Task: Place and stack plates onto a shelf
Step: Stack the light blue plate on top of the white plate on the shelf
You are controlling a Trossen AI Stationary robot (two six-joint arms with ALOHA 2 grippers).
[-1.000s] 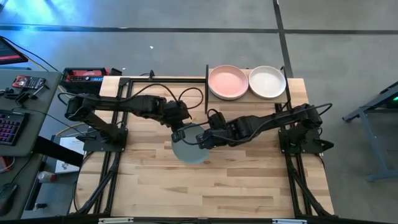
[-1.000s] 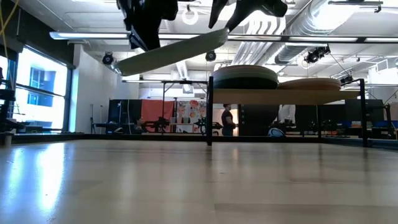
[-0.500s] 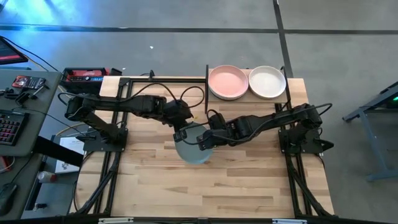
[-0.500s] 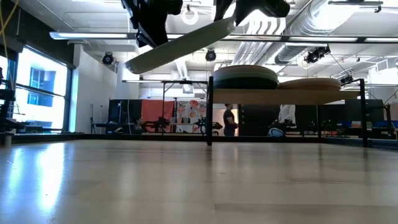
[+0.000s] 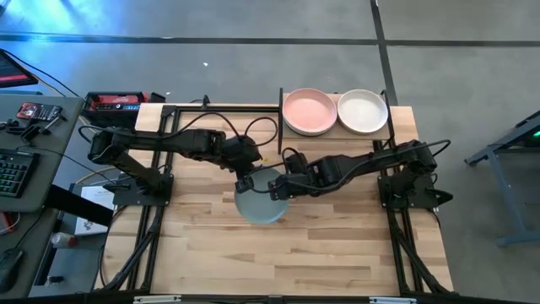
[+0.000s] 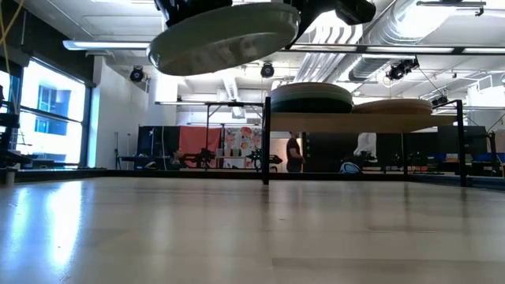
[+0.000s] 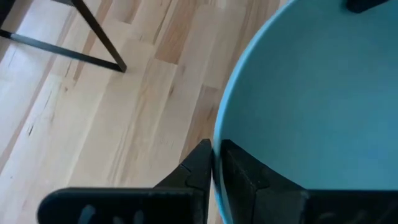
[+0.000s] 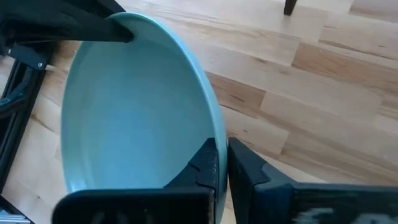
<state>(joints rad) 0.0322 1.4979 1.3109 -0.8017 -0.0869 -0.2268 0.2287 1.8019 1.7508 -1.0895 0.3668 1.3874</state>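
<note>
Above the butcher-block worktop (image 5: 321, 245), the right hand (image 5: 275, 191) was clamped on the mint plate (image 5: 259, 201) rim, the left hand (image 5: 245, 180) pinching the opposite edge; the plate hung level, hollow up, short of the shelf (image 5: 336, 132).

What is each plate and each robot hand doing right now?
Mint plate: in the air above the table, a gripper on each side of its rim.
Left gripper: fingers around the mint plate's rim.
Right gripper: shut on the plate's opposite rim.
Pink plate: resting on the shelf.
Cream plate: on the shelf beside the pink one.
</note>
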